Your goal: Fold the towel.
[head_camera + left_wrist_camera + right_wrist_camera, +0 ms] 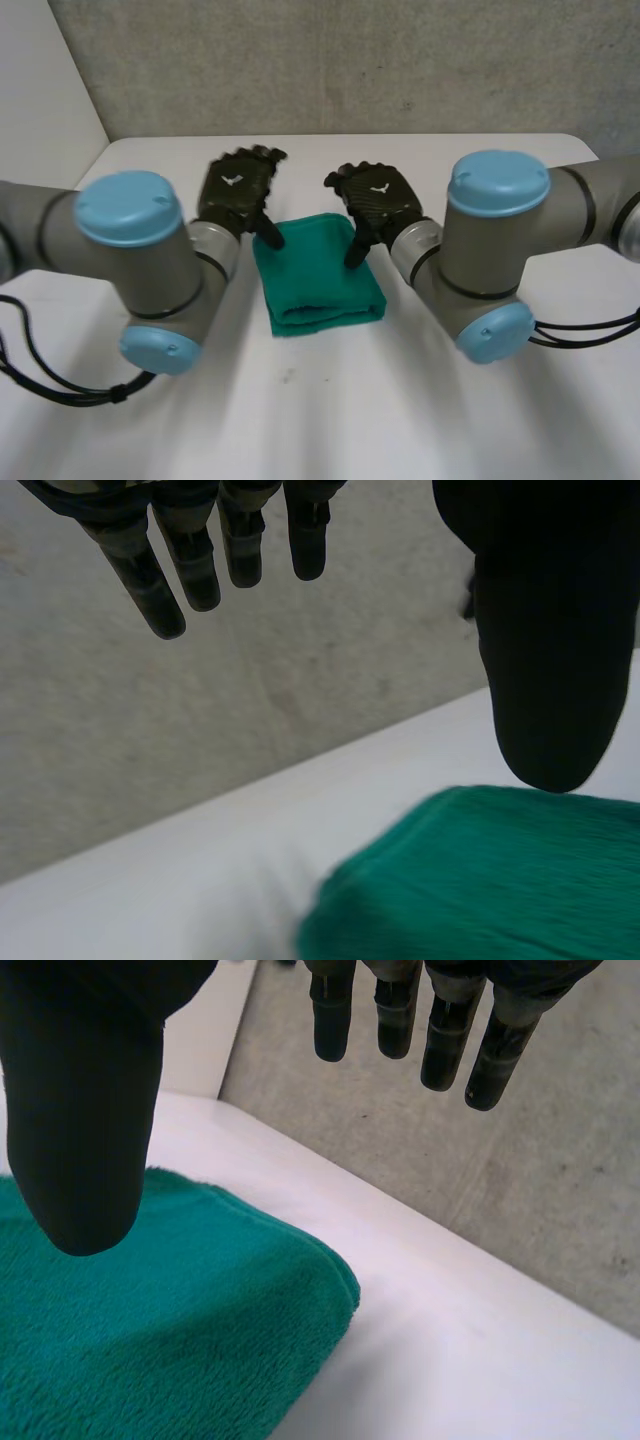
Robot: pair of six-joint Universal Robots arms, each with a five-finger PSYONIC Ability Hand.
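Here, surface [330,420]: white, bare along its near part in the head view.
Left arm [130,240]: grey with light-blue caps, reaching in from the left side towards the middle.
Right arm [495,240]: likewise, reaching in from the right side, mirroring the other.
Towel [318,270]: green, folded into a compact rectangle, lying flat on the surface midway between the two arms; its stacked layers show along the near edge.
Left hand [232,190]: hanging at the towel's far left corner, spread and holding nothing. Its fingers [160,590] are straight and well apart from the thumb [545,680], which points down at the cloth's edge. Whether the tip touches the cloth cannot be told.
Right hand [380,195]: at the towel's far right corner, spread too and holding nothing, fingers [440,1040] straight. Its thumb [85,1140] is over the cloth just inside that corner; contact cannot be told.
Wall [330,60]: grey, rough, rising behind the surface's far edge.
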